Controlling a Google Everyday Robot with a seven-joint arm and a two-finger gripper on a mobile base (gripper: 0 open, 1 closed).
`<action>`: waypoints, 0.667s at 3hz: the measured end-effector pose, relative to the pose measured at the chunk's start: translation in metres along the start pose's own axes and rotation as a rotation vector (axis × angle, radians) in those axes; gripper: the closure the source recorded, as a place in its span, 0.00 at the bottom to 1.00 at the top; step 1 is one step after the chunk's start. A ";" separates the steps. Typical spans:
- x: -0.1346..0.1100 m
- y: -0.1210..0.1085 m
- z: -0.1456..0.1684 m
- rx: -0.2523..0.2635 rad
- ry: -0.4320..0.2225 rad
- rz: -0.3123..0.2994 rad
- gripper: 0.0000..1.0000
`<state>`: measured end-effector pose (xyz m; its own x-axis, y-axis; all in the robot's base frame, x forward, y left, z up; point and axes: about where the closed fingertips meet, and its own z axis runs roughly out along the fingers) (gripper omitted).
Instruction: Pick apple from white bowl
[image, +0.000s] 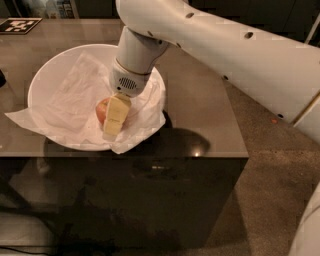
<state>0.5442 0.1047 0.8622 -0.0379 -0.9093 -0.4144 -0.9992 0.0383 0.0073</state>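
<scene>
The white bowl (47, 75) stands on the dark table, lined with a crumpled white paper sheet (75, 100). The small red-orange apple (102, 110) lies in the bowl's right half on the paper. My gripper (114, 122) reaches down at a slant into the bowl from the white arm and sits right at the apple, covering its right side. The apple rests low in the bowl.
The dark table (200, 110) ends in a front edge just below the bowl, with brown floor (270, 190) to the right. A black-and-white marker tag (19, 25) lies at the table's far left corner. The paper's corners hang over the bowl's rim.
</scene>
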 end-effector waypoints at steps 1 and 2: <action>0.000 0.001 0.015 -0.027 -0.019 0.015 0.00; 0.001 0.002 0.025 -0.061 -0.050 0.018 0.19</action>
<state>0.5422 0.1142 0.8386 -0.0570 -0.8867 -0.4588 -0.9972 0.0280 0.0699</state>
